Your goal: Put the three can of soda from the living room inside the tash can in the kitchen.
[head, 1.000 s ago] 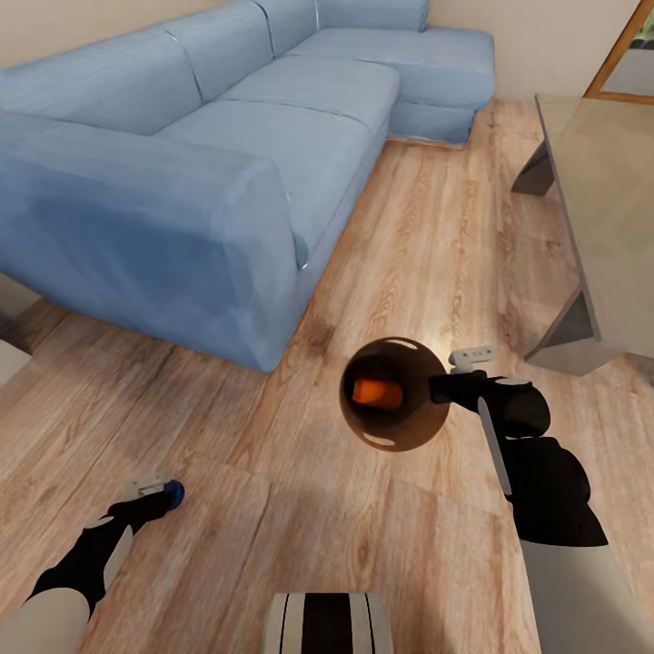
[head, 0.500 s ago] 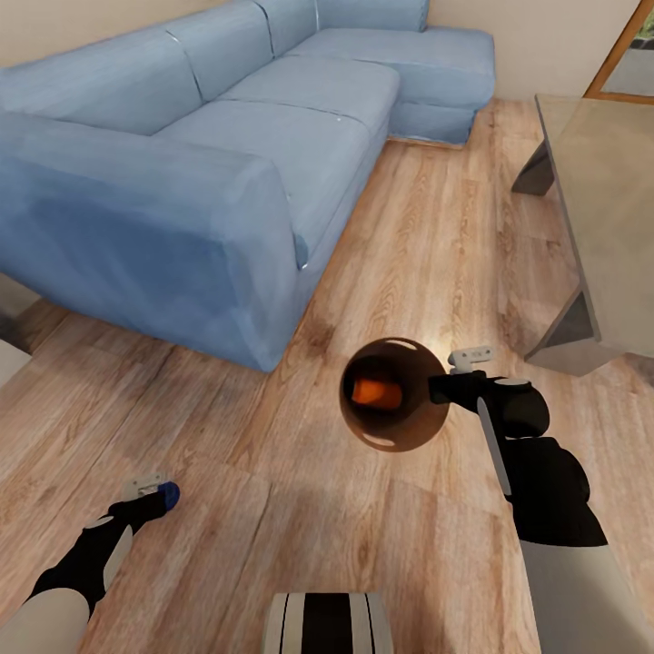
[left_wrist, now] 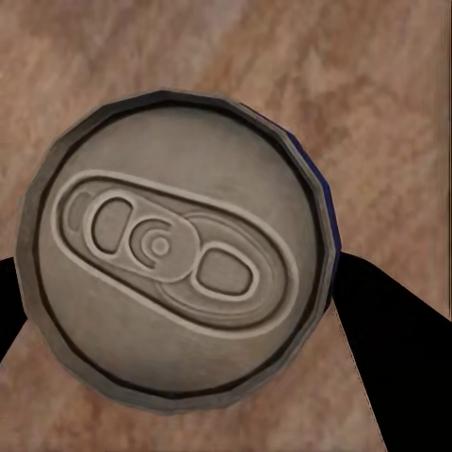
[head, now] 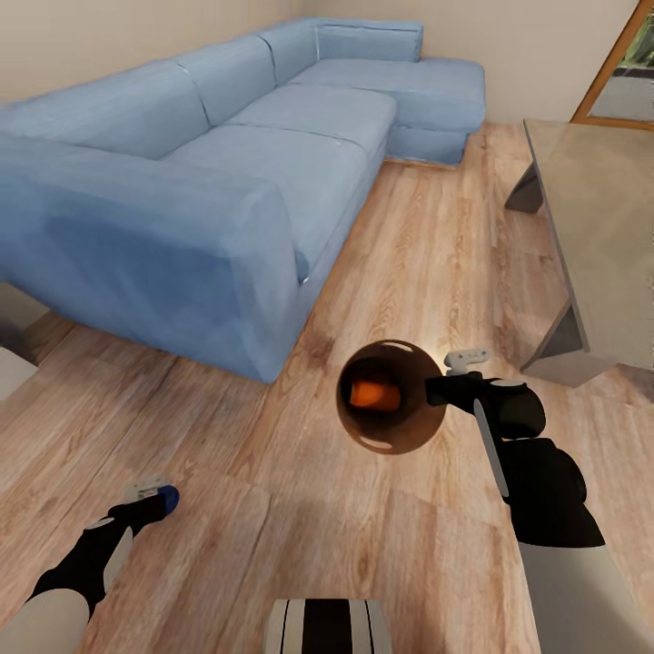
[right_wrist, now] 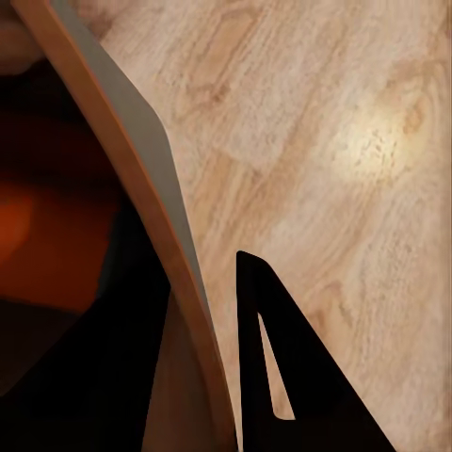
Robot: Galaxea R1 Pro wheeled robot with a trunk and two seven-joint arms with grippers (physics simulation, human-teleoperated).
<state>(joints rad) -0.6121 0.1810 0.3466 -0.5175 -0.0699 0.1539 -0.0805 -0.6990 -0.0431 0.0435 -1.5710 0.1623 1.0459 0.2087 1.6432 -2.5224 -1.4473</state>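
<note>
A light-blue sofa [head: 182,182] stands on warm tan wood-grain floor [head: 272,509], the copper-brown bin [head: 391,397] (dark, glossy inside) shows a bright orange can [head: 374,393], and the dark-blue can [left_wrist: 174,250] has a dull silver top.

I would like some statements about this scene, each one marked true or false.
1. The left pincer holds a dark blue soda can. True.
2. The copper-brown trash can is empty. False: an orange can lies inside.
3. The right pincer grips the trash can's rim. True.
4. The trash can stands on the blue sofa. False: it hangs above the wooden floor.
</note>
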